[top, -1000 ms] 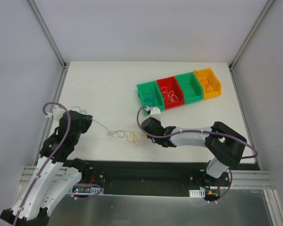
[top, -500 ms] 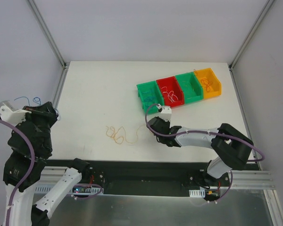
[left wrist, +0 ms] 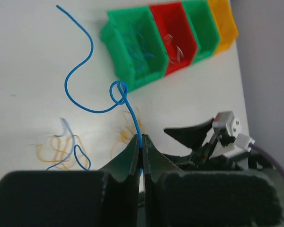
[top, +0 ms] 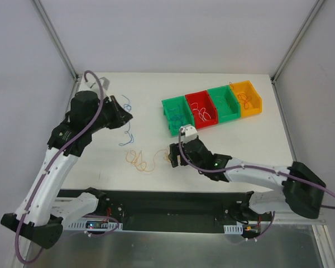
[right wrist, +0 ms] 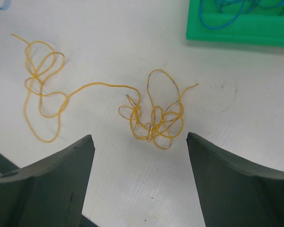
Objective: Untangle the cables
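Left pincer (top: 121, 111): since my last look it has swung in over the far-left counter (top: 151, 89), clamped on the blue cable (left wrist: 85, 56), whose lower end is visible below it. Orange-yellow cables (right wrist: 151, 123): lying mid-counter. Right pincer (right wrist: 138, 137): newly spread, straddling them.

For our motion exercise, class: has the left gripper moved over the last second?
Yes. The left gripper, shut on the blue cable, has moved nearer the leftmost green bin, rightward and upward in the top view.
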